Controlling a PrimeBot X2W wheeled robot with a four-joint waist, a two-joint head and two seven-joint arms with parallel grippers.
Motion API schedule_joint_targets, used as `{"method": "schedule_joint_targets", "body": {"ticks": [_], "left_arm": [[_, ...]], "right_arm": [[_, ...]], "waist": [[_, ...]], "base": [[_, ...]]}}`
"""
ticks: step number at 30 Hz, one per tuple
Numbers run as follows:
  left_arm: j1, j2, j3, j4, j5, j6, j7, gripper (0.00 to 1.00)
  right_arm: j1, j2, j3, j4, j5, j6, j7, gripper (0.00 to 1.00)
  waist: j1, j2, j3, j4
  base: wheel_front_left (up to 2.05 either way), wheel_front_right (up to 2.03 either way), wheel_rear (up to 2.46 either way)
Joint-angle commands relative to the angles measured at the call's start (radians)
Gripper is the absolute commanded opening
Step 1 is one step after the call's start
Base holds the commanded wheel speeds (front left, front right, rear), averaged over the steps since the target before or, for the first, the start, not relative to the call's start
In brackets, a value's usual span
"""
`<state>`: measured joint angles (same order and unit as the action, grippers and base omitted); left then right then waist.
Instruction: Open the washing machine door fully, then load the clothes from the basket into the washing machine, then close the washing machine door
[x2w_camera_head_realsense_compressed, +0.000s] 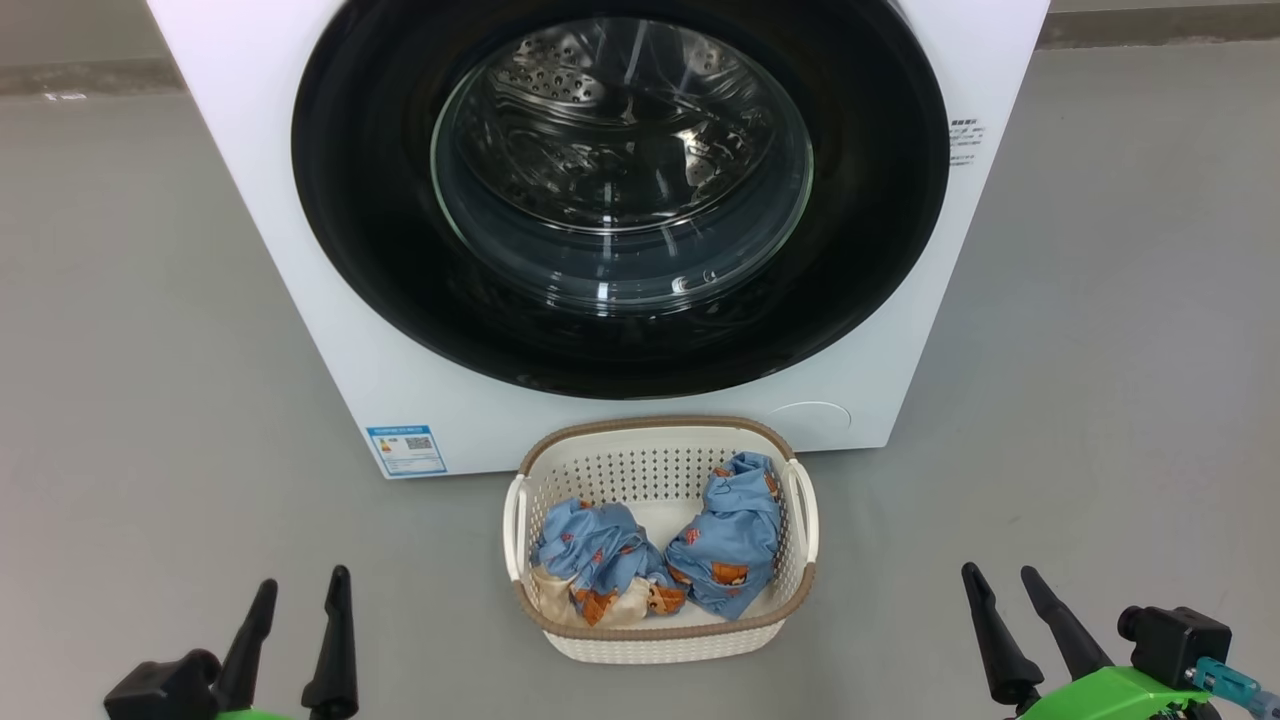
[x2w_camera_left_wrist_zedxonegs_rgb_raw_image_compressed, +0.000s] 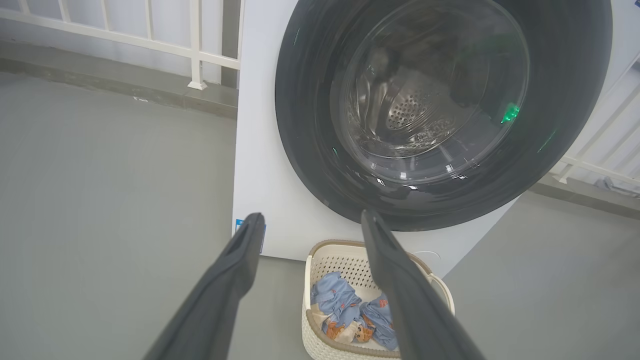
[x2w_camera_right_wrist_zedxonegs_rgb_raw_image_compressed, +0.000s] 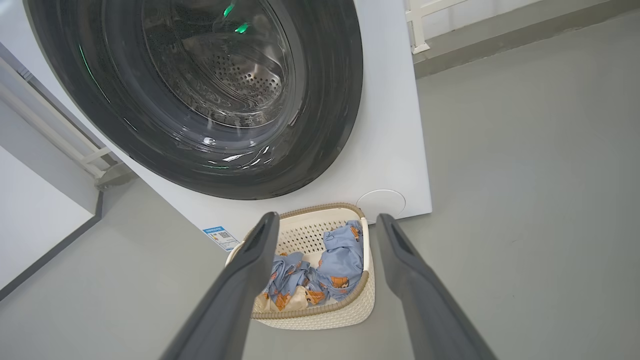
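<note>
The white washing machine (x2w_camera_head_realsense_compressed: 300, 200) stands straight ahead with its round black-rimmed door (x2w_camera_head_realsense_compressed: 380, 250) closed flat against the front. On the floor before it sits the cream basket (x2w_camera_head_realsense_compressed: 660, 640), holding two light blue bundles of clothes (x2w_camera_head_realsense_compressed: 735, 535); the left bundle (x2w_camera_head_realsense_compressed: 595, 560) has a cream part. My left gripper (x2w_camera_head_realsense_compressed: 305, 590) hovers open at the lower left, well left of the basket. At the lower right my right gripper (x2w_camera_head_realsense_compressed: 1000, 580) is open too, clear of the basket. The wrist views show the door (x2w_camera_left_wrist_zedxonegs_rgb_raw_image_compressed: 310, 150) (x2w_camera_right_wrist_zedxonegs_rgb_raw_image_compressed: 325, 125), the basket (x2w_camera_left_wrist_zedxonegs_rgb_raw_image_compressed: 320, 340) (x2w_camera_right_wrist_zedxonegs_rgb_raw_image_compressed: 320, 315) and clothes (x2w_camera_left_wrist_zedxonegs_rgb_raw_image_compressed: 335, 295) (x2w_camera_right_wrist_zedxonegs_rgb_raw_image_compressed: 342, 255) between open fingers.
Grey floor (x2w_camera_head_realsense_compressed: 150, 400) stretches on both sides of the machine. A blue label sticker (x2w_camera_head_realsense_compressed: 405, 450) marks its lower left front. A white railing (x2w_camera_left_wrist_zedxonegs_rgb_raw_image_compressed: 195, 45) runs behind the machine along a low kerb.
</note>
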<state>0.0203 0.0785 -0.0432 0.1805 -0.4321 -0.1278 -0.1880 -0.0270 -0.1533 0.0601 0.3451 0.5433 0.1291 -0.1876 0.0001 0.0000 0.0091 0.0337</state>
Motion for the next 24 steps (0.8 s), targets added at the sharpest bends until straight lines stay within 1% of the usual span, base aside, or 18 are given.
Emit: {"method": "schedule_joint_targets", "body": {"ticks": [1,13,20,24], "left_arm": [[-0.018,0.019,0.025,-0.033,0.034,-0.002,-0.017,1.0],[-0.017,0.024,0.026,-0.035,0.162,-0.003,-0.053,1.0],[-0.012,0.028,0.024,-0.032,0.219,-0.003,-0.073,1.0],[-0.013,0.03,0.025,-0.027,0.214,-0.003,-0.074,1.0]], "right_arm": [[-0.044,-0.016,0.026,-0.021,-0.032,0.001,-0.018,1.0],[-0.038,-0.023,0.027,-0.024,-0.156,0.001,-0.053,1.0],[-0.025,-0.023,0.008,-0.03,-0.23,0.002,-0.074,1.0],[-0.016,-0.017,-0.011,-0.037,-0.235,0.002,-0.074,1.0]], "waist": [[-0.0001,0.0,0.0,0.0],[-0.0001,0.0,0.003,-0.002],[-0.0001,0.0,0.005,-0.007],[-0.0001,0.0,0.007,-0.011]], "base": [[0.0,0.0,0.0],[0.0,0.0,0.0],[0.0,0.0,0.0],[0.0,0.0,0.0]]}}
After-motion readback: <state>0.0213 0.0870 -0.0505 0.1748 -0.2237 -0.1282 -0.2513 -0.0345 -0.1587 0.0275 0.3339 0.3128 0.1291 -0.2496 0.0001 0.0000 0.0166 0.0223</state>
